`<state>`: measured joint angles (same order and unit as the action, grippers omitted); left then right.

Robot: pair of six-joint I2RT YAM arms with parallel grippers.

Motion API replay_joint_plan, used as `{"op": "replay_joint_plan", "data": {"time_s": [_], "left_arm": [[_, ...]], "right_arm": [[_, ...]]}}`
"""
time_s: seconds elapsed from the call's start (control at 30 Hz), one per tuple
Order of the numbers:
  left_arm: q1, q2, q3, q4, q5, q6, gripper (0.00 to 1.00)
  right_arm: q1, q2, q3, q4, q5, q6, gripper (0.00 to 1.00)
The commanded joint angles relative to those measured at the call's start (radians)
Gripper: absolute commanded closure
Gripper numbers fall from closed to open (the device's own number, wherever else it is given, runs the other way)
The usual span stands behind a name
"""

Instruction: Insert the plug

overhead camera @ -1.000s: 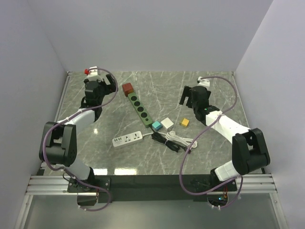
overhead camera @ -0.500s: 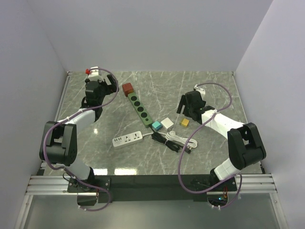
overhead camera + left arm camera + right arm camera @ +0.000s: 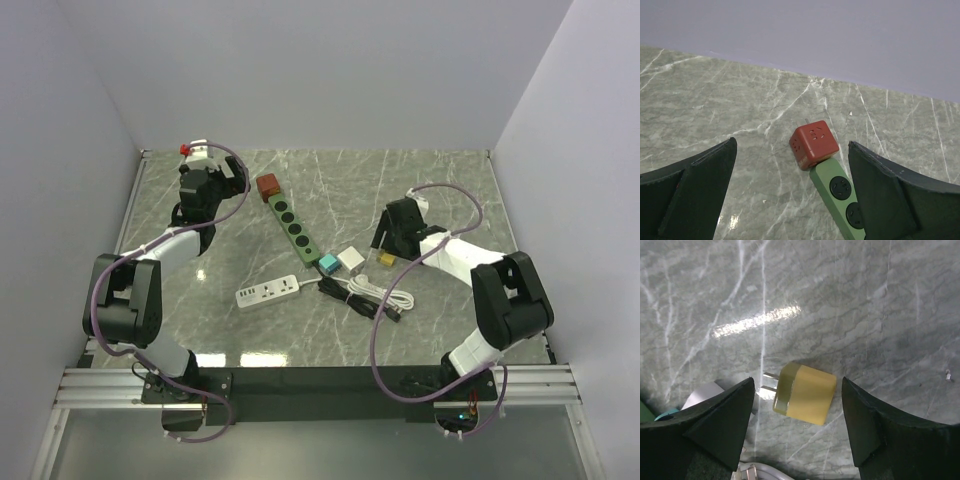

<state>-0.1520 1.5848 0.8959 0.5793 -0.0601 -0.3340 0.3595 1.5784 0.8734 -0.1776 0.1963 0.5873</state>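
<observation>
A small yellow plug (image 3: 805, 394) lies on its side on the marble table, its two prongs pointing left; in the top view the yellow plug (image 3: 386, 259) sits right of centre. My right gripper (image 3: 797, 390) hangs low over it, open, one finger on each side with a gap to both. The right gripper (image 3: 392, 246) is at centre right. A green power strip (image 3: 292, 226) runs diagonally at centre with a red cube adapter (image 3: 268, 187) at its far end. My left gripper (image 3: 791, 150) is open wide, empty, short of the red cube (image 3: 813, 144) and green strip (image 3: 840, 195).
A white power strip (image 3: 268, 291) lies near the front centre. A white adapter (image 3: 352, 260) and a teal adapter (image 3: 328, 265) sit just left of the yellow plug. Coiled white and black cables (image 3: 370, 295) lie in front of them. Walls enclose the table.
My right gripper has come forward and down over the yellow plug, and its jaws have narrowed around it. The left arm has not moved.
</observation>
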Motion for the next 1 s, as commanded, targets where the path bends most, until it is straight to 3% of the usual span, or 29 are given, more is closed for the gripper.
{"op": "replay_joint_plan", "data": {"time_s": [0.0,0.4,0.53,0.67,0.77,0.97], "left_arm": [[-0.006,-0.031,0.003,0.051,0.006,0.016,0.01],[-0.006,-0.031,-0.006,0.079,0.032,0.026,0.01],[-0.012,-0.029,-0.011,0.086,0.051,0.039,0.01],[-0.038,-0.040,-0.025,0.120,0.112,0.076,0.01],[-0.087,-0.040,-0.015,0.111,0.187,0.142,0.01],[-0.161,-0.022,0.000,0.089,0.360,0.213,0.02]], "right_arm": [[0.001,0.020,-0.005,-0.014,0.003,0.031,0.23],[0.001,0.038,-0.025,-0.011,-0.008,0.051,0.42],[0.002,0.048,-0.027,0.001,-0.014,0.040,0.65],[0.001,0.032,-0.004,0.019,0.000,0.017,0.95],[0.002,0.012,0.036,0.062,0.002,-0.013,1.00],[-0.001,0.029,0.165,0.162,-0.049,-0.084,1.00]]}}
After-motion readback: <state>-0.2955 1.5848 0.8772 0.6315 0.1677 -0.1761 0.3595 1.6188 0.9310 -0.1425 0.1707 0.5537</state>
